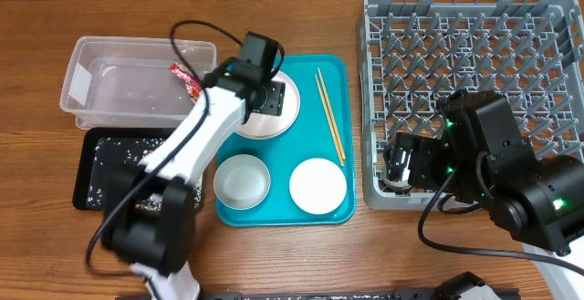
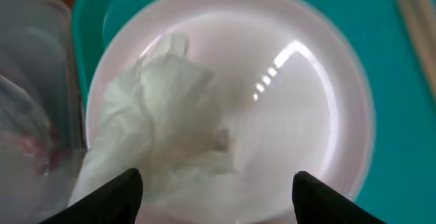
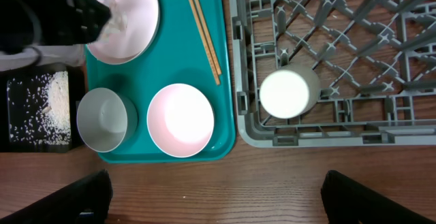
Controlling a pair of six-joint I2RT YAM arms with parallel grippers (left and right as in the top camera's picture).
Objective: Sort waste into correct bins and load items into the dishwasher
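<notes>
Overhead: the left gripper (image 1: 265, 95) hangs over the large round white plate (image 1: 288, 110), which sits at the far left corner of the teal plastic tray (image 1: 306, 147).

Left wrist view: black fingers (image 2: 112, 195) are spread wide. The crumpled white paper napkin (image 2: 163, 115) lies between them on the plate's left half. Whether a finger touches the napkin, cannot tell.

On the teal tray:
- Thin wooden chopsticks (image 1: 330, 118) lie lengthwise, right of the plate and apart from it.
- Small white bowl (image 1: 242, 180) and small pink bowl (image 1: 318, 186) stand upright side by side on the near half.

Left of the teal tray:
- Clear plastic rectangular tub (image 1: 91, 86), with the small red-and-clear crinkled wrapper (image 1: 187, 77) inside at its right end.
- Shallow black rectangular tray (image 1: 87, 195), just nearer than the tub, with loose white rice grains (image 1: 111, 156) scattered in it.

The large square grey plastic dish rack (image 1: 474, 26) stands right of the teal tray. The right gripper (image 1: 401, 165) is above its near left corner.

Right wrist view: fingers (image 3: 75, 197) are far apart and hold nothing. The tiny white cup (image 3: 289, 92) sits in the rack's corner compartment, clear of both fingers. Which way up it is, hard to tell.
</notes>
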